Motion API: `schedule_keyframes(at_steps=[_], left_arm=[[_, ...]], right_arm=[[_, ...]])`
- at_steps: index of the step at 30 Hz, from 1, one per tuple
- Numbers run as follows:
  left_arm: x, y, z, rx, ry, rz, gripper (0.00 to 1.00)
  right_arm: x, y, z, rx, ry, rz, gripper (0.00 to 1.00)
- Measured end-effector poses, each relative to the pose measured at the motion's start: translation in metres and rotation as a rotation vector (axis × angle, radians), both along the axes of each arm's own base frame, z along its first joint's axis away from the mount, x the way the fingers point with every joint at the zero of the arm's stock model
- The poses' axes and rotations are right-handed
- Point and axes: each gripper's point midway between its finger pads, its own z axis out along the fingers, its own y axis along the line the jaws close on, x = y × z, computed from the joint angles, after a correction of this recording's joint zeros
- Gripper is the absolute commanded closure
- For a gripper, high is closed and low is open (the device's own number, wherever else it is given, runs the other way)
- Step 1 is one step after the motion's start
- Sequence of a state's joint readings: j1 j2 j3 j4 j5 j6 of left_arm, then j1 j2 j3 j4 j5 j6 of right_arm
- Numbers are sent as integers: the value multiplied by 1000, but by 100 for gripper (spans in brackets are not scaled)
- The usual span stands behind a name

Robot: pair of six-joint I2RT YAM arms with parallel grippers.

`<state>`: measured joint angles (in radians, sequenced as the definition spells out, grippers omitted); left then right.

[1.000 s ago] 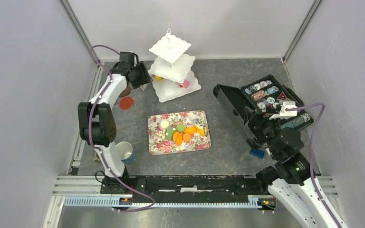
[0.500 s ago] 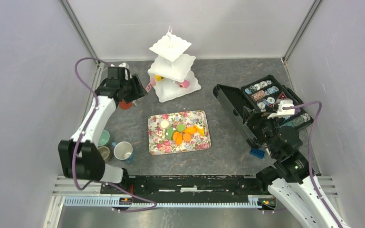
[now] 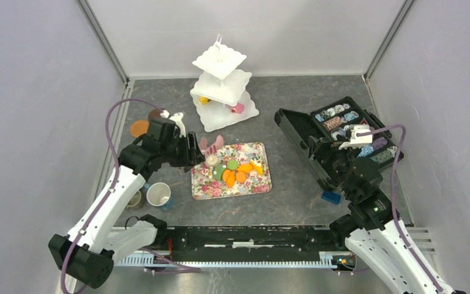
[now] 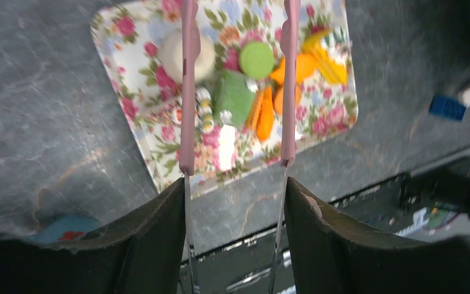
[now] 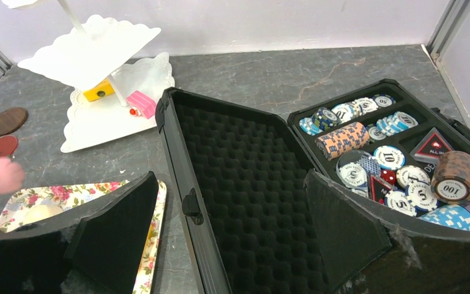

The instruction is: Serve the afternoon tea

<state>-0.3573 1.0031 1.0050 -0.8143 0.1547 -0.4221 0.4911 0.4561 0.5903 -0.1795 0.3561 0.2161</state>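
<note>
The left pincer (image 3: pixel 211 144), spread, has been swung from the tiered stand (image 3: pixel 221 92) to the floral tray (image 3: pixel 263 181); the right pincer (image 5: pixel 232 245) is being held spread over the black case (image 3: pixel 318 150).

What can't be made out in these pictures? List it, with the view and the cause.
- Top view: the left arm covers the cups beside the white cup, so their number is unclear.
- Left wrist view: the tips of the left claw are cut off by the top edge.
- Top view: the upper tiers of the white stand hide most of what is on the lower ones.
</note>
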Motion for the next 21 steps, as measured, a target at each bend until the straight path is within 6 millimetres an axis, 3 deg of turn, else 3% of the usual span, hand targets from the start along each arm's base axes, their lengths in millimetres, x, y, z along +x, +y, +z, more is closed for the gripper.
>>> schedule_keyframes(at_steps=[4, 8, 14, 21], left_arm=[[-28, -16, -9, 56, 44, -101, 39], [-51, -20, -22, 145, 131, -171, 43], [-64, -19, -30, 252, 187, -219, 44], [-67, -13, -26, 299, 180, -242, 46]], right_arm=[[5, 2, -7, -15, 27, -2, 2], [6, 3, -10, -20, 38, -3, 2], [6, 0, -9, -15, 28, -15, 2], [6, 0, -13, -18, 35, -20, 2]])
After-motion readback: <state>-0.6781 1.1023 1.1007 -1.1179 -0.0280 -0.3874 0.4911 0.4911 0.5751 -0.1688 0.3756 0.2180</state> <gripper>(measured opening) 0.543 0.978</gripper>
